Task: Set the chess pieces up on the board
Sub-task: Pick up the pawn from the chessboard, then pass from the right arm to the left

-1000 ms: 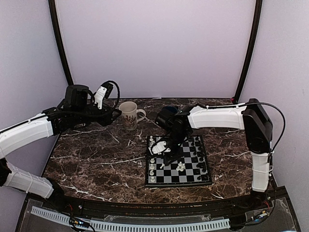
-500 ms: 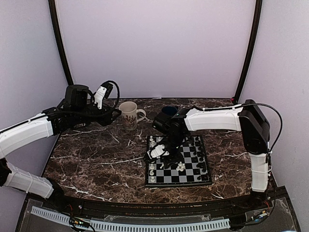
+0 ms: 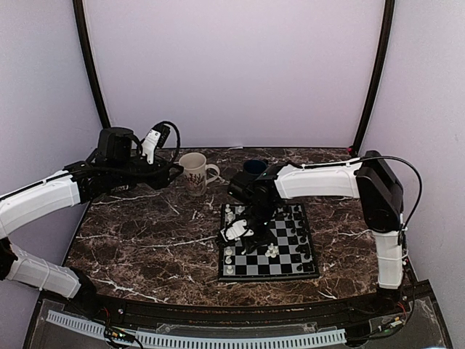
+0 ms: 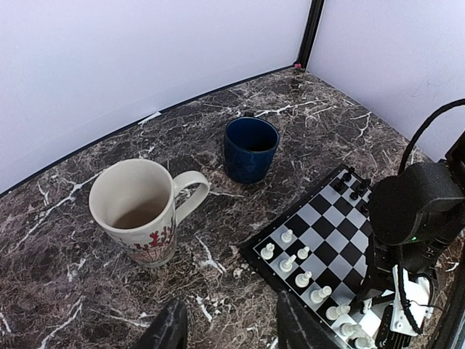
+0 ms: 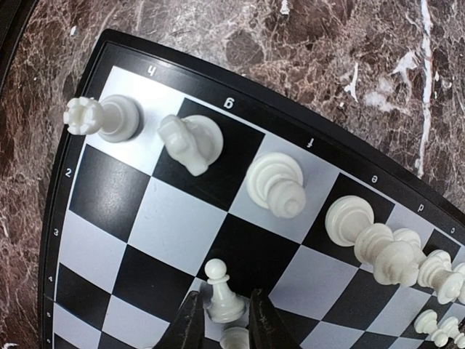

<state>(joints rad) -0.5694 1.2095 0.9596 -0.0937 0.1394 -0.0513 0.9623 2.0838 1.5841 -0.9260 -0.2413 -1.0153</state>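
Observation:
The board (image 3: 222,276) lies right of the table's middle; it also shows in the left wrist view (image 4: 330,218). White chess pieces (image 3: 229,251) stand along its left edge and black ones (image 3: 298,218) along its right. My right gripper (image 3: 247,236) reaches down over the left part of the board (image 5: 171,211). In its wrist view my right gripper (image 5: 227,323) is open round a white pawn (image 5: 224,298) standing upright on a square. A rook (image 5: 102,116), knight (image 5: 190,142) and bishop (image 5: 276,185) stand in the row beyond. My left gripper (image 4: 232,331) hangs open over bare marble near the board's corner.
A white mug with red marks (image 3: 194,173) stands behind the board, also seen from the left wrist (image 4: 134,207). A dark blue mug (image 3: 254,169) sits near the board's far edge and shows again in the left wrist view (image 4: 251,149). Two white pieces (image 3: 271,251) stand mid-board.
My right gripper has shifted a little left over the board and its jaws have narrowed round the pawn. The left arm has not moved.

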